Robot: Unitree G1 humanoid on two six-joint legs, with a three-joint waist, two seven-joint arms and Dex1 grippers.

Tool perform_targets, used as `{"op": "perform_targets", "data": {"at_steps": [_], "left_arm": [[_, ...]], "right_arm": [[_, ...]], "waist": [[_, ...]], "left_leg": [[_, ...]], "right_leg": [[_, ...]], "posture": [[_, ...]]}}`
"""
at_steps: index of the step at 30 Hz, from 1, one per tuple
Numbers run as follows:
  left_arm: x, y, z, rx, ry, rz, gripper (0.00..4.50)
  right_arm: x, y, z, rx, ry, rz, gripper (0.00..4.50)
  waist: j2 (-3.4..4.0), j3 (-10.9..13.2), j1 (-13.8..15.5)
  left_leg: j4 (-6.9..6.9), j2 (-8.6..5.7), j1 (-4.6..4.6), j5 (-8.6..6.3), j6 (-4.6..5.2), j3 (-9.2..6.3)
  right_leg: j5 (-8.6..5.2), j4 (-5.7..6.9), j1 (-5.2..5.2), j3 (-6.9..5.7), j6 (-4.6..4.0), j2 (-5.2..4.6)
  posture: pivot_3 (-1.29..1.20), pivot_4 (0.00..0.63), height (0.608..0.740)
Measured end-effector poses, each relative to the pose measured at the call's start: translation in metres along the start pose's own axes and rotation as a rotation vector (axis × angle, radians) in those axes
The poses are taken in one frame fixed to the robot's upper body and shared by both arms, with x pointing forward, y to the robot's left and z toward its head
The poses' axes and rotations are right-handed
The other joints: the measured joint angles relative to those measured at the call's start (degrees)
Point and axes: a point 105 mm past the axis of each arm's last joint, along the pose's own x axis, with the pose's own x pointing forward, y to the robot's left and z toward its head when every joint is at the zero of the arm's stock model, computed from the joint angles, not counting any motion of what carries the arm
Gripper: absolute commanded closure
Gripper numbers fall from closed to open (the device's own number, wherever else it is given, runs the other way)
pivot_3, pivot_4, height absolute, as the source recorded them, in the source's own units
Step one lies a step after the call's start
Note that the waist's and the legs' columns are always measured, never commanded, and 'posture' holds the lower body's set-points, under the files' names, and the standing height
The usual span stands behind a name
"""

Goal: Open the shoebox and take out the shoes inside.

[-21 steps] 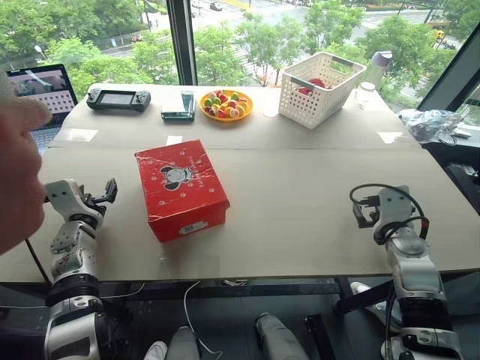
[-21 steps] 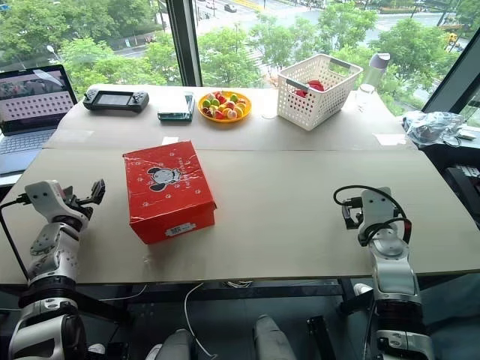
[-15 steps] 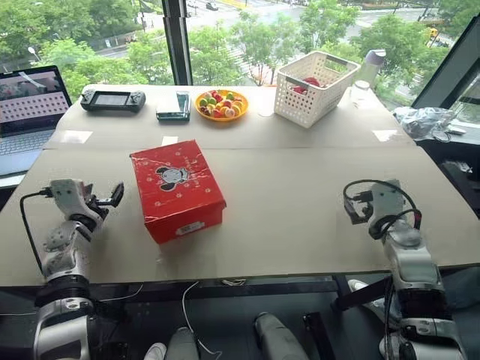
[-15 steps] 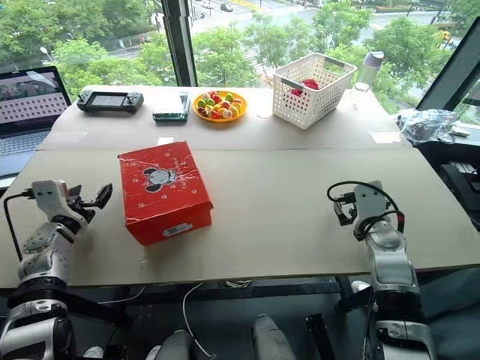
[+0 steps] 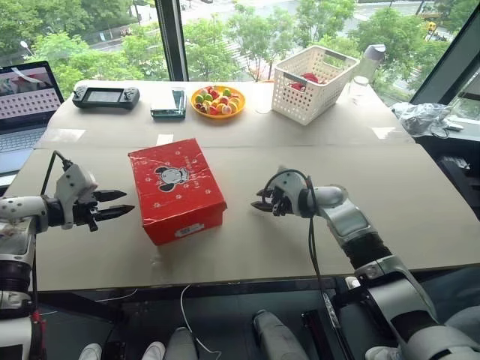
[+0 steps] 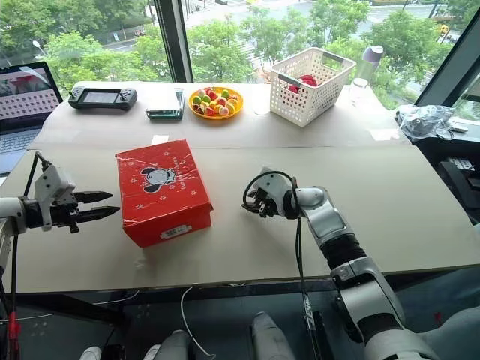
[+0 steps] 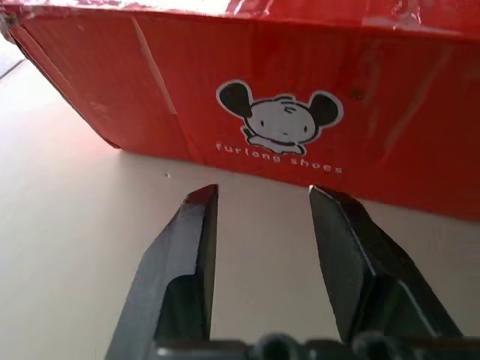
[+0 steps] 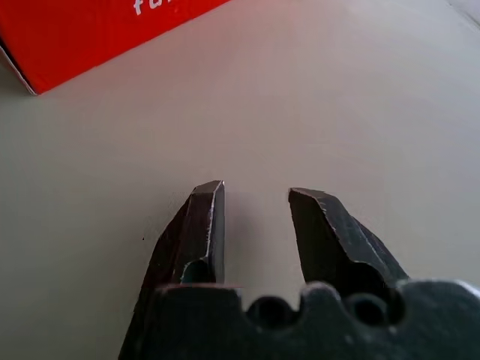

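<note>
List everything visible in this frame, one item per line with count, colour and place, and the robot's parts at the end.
shoebox: 1, red with a cartoon mouse print, lid shut, near middle of the table, between the two grippers
table: 1, beige top, by the window
basket: 1, white lattice, far side on the right, something red inside
fruit plate: 1, orange with mixed coloured pieces, far side, centre
game console: 1, dark, far left
dark flat case: 1, between console and plate
laptop: 1, open, left edge
bottle: 1, grey cap, behind the basket
clear bag: 1, crumpled, far right
left gripper: 1, black fingers, open, left of the box, empty
right gripper: 1, black fingers, open, right of the box, empty
</note>
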Motion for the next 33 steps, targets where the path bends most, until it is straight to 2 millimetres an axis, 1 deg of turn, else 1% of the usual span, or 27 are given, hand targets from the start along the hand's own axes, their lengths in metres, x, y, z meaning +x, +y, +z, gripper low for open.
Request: {"op": "perform_targets", "data": {"at_steps": [1,2,4,7,10,11,13,16,17,21,22,24,27,30,33], "left_arm": [[-0.001,0.0,0.001,0.004,0.005,-0.004,4.3],[-0.002,-0.001,0.002,0.01,0.008,-0.006,4.47],[-0.003,-0.001,0.001,0.023,0.027,-0.007,4.47],[-0.002,-0.003,-0.007,0.05,0.09,-0.015,4.47],[0.011,-0.006,-0.013,0.054,0.116,-0.03,4.47],[0.021,-0.008,-0.014,0.064,0.114,-0.044,4.47],[0.034,-0.01,-0.011,0.091,0.11,-0.064,4.47],[0.056,-0.004,0.001,0.126,0.091,-0.069,4.47],[0.067,-0.003,0.006,0.141,0.083,-0.072,4.47],[0.096,-0.003,0.022,0.177,0.051,-0.107,4.47],[0.1,-0.004,0.024,0.185,0.048,-0.113,4.47],[0.117,-0.007,0.034,0.214,0.034,-0.136,4.47],[0.138,-0.017,0.042,0.205,0.005,-0.179,4.47],[0.146,-0.022,0.043,0.209,-0.002,-0.19,4.47],[0.147,-0.021,0.043,0.222,-0.003,-0.181,4.47]], "right_arm": [[0.007,0.001,0.004,-0.02,-0.003,0.014,4.43],[0.011,0.002,0.007,-0.04,-0.002,0.023,4.5],[0.022,0.004,0.014,-0.089,-0.003,0.046,4.5],[0.036,0.012,0.024,-0.105,-0.022,0.069,4.5],[0.05,0.027,0.036,-0.118,-0.05,0.116,4.5],[0.056,0.034,0.04,-0.127,-0.057,0.14,4.5],[0.059,0.039,0.044,-0.139,-0.065,0.154,4.5],[0.05,0.033,0.04,-0.125,-0.059,0.123,4.5],[0.044,0.029,0.036,-0.108,-0.054,0.099,4.5],[0.025,0.02,0.017,-0.065,-0.013,0.027,4.5],[0.022,0.017,0.015,-0.057,-0.011,0.012,4.5],[0.007,0.007,0.003,-0.038,0.021,-0.043,4.5],[-0.01,-0.005,-0.01,-0.028,0.054,-0.111,4.5],[-0.018,-0.01,-0.016,-0.015,0.07,-0.143,4.5],[-0.024,-0.012,-0.019,0.004,0.079,-0.159,4.5]], "waist": [[0.01,0.0,0.0],[0.02,0.0,0.0],[0.02,0.0,-0.3],[0.02,0.0,-0.5],[0.06,0.0,-0.4],[0.06,0.0,-0.3],[0.09,0.1,0.1],[0.15,0.1,1.6],[0.17,0.1,2.3],[0.22,0.1,3.6],[0.25,0.2,3.7],[0.28,0.2,4.3],[0.31,0.2,5.0],[0.31,0.2,5.0],[0.33,0.2,5.0]], "left_leg": [[-0.01,0.0,0.01,0.0,0.0,-0.06],[-0.01,0.0,0.02,0.0,0.0,-0.11],[0.0,0.01,0.08,0.0,0.0,-0.16],[0.05,0.0,0.15,0.02,-0.01,-0.28],[0.2,-0.01,0.14,0.02,-0.01,-0.45],[0.25,-0.01,0.12,0.04,-0.03,-0.55],[0.46,-0.02,0.03,0.04,-0.04,-0.68],[0.75,-0.08,-0.08,0.04,-0.05,-0.85],[0.78,-0.08,-0.09,0.04,-0.05,-0.85],[0.76,-0.09,-0.12,0.05,-0.05,-0.91],[0.76,-0.09,-0.12,0.05,-0.05,-0.9],[0.76,-0.09,-0.12,0.05,-0.05,-0.91],[0.81,-0.12,-0.14,0.05,-0.06,-0.91],[0.8,-0.11,-0.13,0.05,-0.06,-0.93],[0.79,-0.12,-0.13,0.06,-0.06,-0.93]], "right_leg": [[-0.02,0.05,0.01,-0.07,-0.03,0.01],[-0.04,0.1,0.01,-0.12,-0.06,0.02],[-0.08,0.28,0.01,-0.16,-0.12,0.03],[-0.24,0.63,0.01,-0.23,-0.19,0.06],[-0.32,0.91,0.0,-0.32,-0.21,0.13],[-0.31,0.93,0.02,-0.4,-0.21,0.15],[-0.3,0.96,0.06,-0.52,-0.2,0.14],[-0.27,0.99,0.17,-0.66,-0.14,0.12],[-0.26,0.99,0.18,-0.67,-0.13,0.12],[-0.26,1.0,0.17,-0.72,-0.14,0.13],[-0.26,1.0,0.17,-0.71,-0.14,0.13],[-0.27,1.0,0.18,-0.72,-0.14,0.12],[-0.26,0.98,0.2,-0.72,-0.13,0.1],[-0.26,1.0,0.2,-0.72,-0.13,0.12],[-0.26,1.0,0.2,-0.72,-0.13,0.11]], "posture": [[0.0,0.15,0.702],[0.0,0.15,0.702],[0.0,0.15,0.702],[0.0,0.15,0.702],[0.0,0.15,0.702],[0.0,0.15,0.702],[0.0,0.15,0.702],[0.0,0.15,0.702],[0.0,0.15,0.702],[0.0,0.15,0.702],[0.0,0.15,0.702],[0.0,0.15,0.702],[0.0,0.15,0.702],[0.0,0.15,0.702],[0.0,0.15,0.702]]}}
